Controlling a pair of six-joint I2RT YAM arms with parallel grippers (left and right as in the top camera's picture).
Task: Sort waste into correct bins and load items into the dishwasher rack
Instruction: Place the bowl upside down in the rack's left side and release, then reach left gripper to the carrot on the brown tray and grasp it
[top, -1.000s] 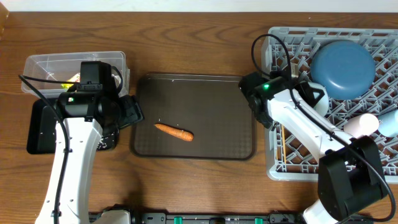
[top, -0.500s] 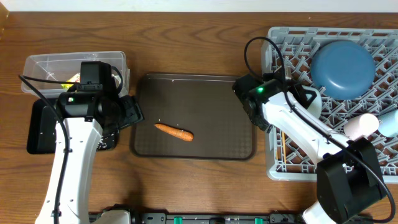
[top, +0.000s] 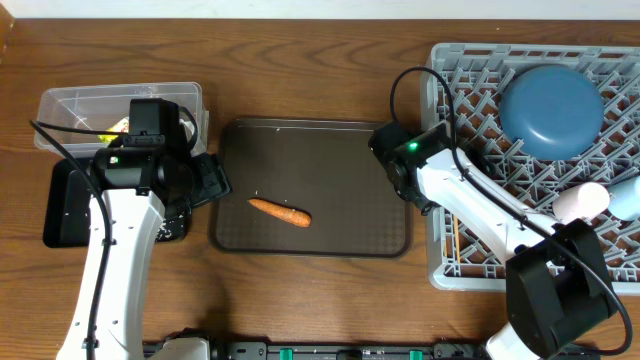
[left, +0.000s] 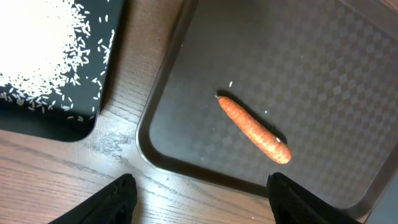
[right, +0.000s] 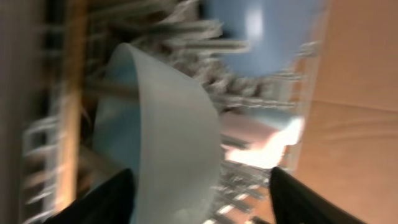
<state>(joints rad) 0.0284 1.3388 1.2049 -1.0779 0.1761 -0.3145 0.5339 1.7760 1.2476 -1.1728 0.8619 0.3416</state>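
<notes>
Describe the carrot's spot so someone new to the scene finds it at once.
Start at the brown tray mid-table, left of the grey rack. The carrot lies slanted on it, left of centre, toward the near edge. It is the only orange thing there, small and tapered, with just a stray white grain near it.

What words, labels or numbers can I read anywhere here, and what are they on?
No text can be read in any view.
The yellow wrapper in the clear tub is too small and half hidden to show print.
The right wrist view is blurred.
The carrot and brown tray bear no marks.
</notes>
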